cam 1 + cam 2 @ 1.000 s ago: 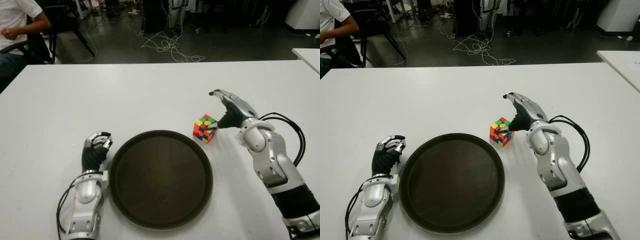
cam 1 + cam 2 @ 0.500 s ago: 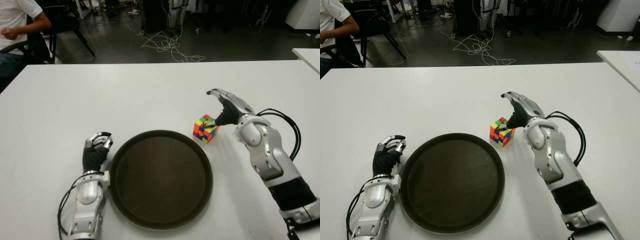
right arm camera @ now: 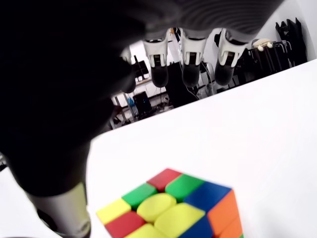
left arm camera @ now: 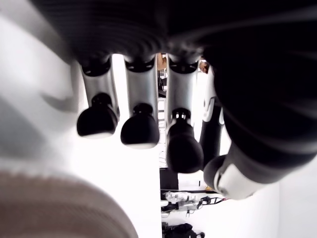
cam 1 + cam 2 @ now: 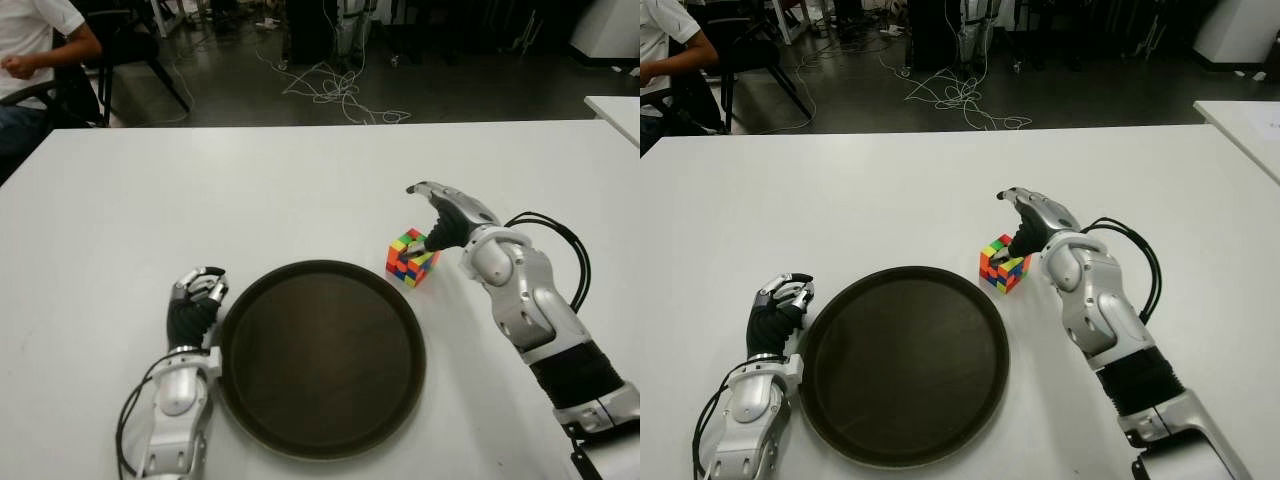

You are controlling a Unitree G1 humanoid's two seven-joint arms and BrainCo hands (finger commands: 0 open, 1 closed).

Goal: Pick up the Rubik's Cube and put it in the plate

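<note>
The multicoloured Rubik's Cube (image 5: 411, 257) stands on the white table (image 5: 250, 190), just off the far right rim of the round dark plate (image 5: 320, 360). My right hand (image 5: 417, 222) is open over the cube, its fingers (image 3: 190, 64) arched past the top and its thumb (image 3: 59, 198) down beside the cube's near right side. In the right wrist view the cube (image 3: 173, 210) lies below the palm, with a gap still showing to the fingers. My left hand (image 5: 196, 300) shows curled next to the plate's left rim and holds nothing.
A person (image 5: 35, 55) sits on a chair beyond the table's far left corner. Cables (image 5: 335, 90) lie on the floor behind the table. The corner of another white table (image 5: 615, 110) shows at the far right.
My right hand has moved slightly left and closed in over the cube, the forearm swinging with it. The cube, the plate and the left hand have stayed put.
</note>
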